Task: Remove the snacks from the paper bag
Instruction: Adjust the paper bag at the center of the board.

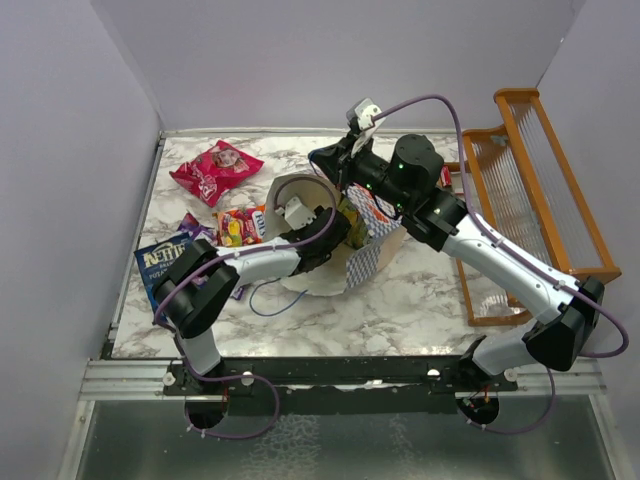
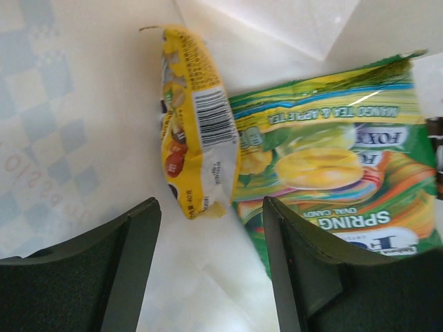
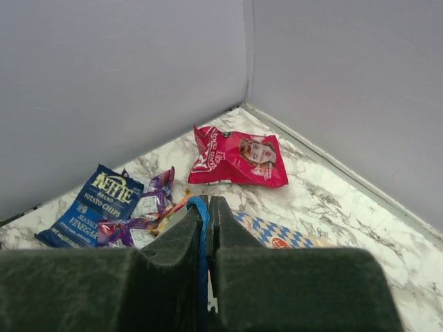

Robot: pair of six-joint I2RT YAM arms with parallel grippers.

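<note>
The paper bag (image 1: 300, 192) lies on its side mid-table, its checkered side (image 1: 365, 262) facing the arms. My left gripper (image 2: 211, 228) is open inside it, nothing between its fingers. Just ahead lie a yellow candy pack (image 2: 197, 121) and a green candy pack (image 2: 332, 173) on the bag's cream lining. My right gripper (image 3: 206, 207) is shut on the bag's blue cord handle (image 3: 201, 228), held above the bag's far rim. On the table to the left lie a pink-red bag (image 1: 215, 170), a blue chips bag (image 1: 160, 262), purple packs (image 1: 195, 228) and an orange-yellow pack (image 1: 240, 225).
An orange wooden rack (image 1: 540, 200) stands along the right side of the table. Grey walls close the left, back and right. The bag's other blue cord (image 1: 268, 300) trails on the marble near the left arm.
</note>
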